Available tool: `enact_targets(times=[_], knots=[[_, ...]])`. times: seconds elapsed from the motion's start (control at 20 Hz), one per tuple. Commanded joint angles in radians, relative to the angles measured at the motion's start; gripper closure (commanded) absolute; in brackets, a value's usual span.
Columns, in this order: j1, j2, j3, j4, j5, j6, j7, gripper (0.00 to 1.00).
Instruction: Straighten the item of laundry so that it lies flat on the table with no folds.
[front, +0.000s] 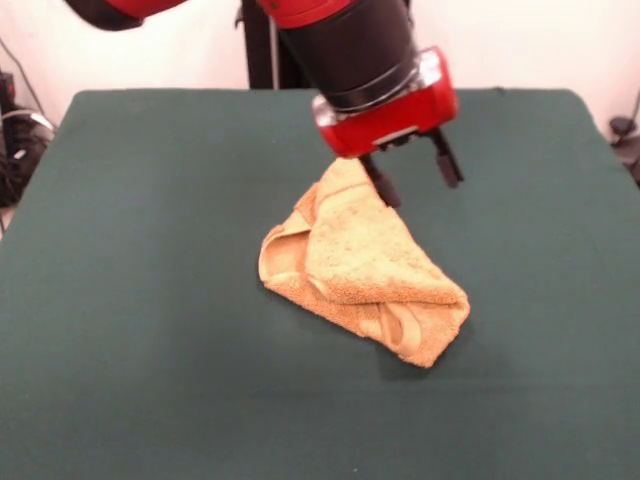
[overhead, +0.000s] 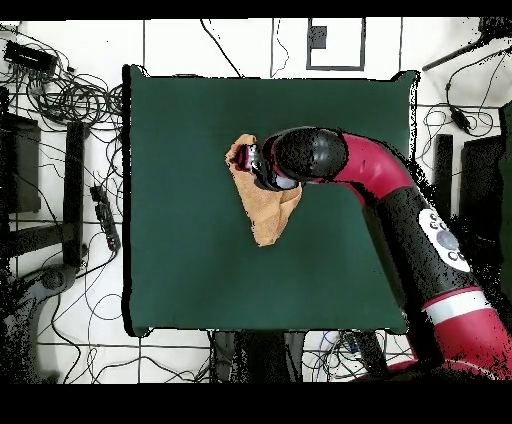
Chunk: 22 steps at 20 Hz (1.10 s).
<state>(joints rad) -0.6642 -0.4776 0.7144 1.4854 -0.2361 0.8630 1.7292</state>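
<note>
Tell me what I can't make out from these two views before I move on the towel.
- Overhead view: the arm covers part of the towel, and the gripper's fingers are hidden under it.
- Front view: the towel is bunched in folds, so no tag or woven bands can be made out.
- Front view: whether the open gripper touches the towel's top corner is unclear.

Spread fingers (front: 447, 160) hover over folded towel (front: 365, 265) on table (front: 150, 250).

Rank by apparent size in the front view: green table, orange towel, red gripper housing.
1. Dark green felt-covered table.
2. Crumpled golden-orange terry towel.
3. Red gripper housing, though it sits raised above the towel, so this pair is less sure.
</note>
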Motion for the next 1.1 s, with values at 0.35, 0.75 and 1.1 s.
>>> enact_targets(times=[0.35,0.75,1.1], knots=[[0.043,0.129,-0.028,-0.04,-0.064,-0.049,-0.082,0.0],[-0.091,0.297,0.03,-0.159,-0.028,0.123,-0.294,0.0],[-0.131,0.312,0.07,-0.206,-0.043,0.187,-0.327,0.0]])
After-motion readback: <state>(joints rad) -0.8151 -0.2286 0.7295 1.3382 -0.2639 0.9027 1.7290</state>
